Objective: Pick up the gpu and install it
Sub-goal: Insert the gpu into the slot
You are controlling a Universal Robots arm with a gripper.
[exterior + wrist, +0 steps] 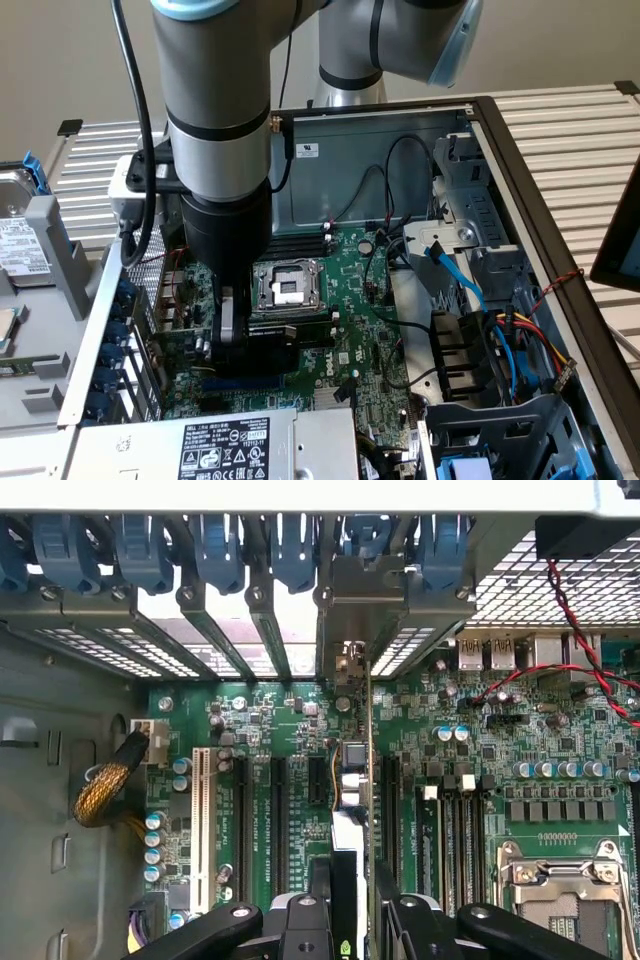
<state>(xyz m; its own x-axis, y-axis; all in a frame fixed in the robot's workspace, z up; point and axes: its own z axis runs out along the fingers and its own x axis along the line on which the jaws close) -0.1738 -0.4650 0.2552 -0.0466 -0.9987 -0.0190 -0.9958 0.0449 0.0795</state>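
Fingers [300,925] of the gripper [350,920] are clamped on the gpu [350,810], one on each face. We see the card edge-on and upright, running straight out ahead of the tool. Its bracket [350,670], at the far end, reaches the row of rear openings in the case [60,780], just under the blue latches [215,550].

Directly beneath the tool lies the motherboard [280,720]. The card's lower edge lines up with one of the black slots [280,810]; we cannot tell whether it sits in the slot or just above it. More black slots and a white slot [203,810] run parallel on one side of the fingers. On the other side, a little further off, is the CPU socket [288,285], which sits close beside the tool in the exterior view. A red and black wire [570,630] crosses the board beyond it.

In the exterior view the arm [215,100] comes straight down into the open case. The power supply [230,445] lies nearer the camera than the tool, and a blue cable [460,275] runs well off toward the exterior view's right.
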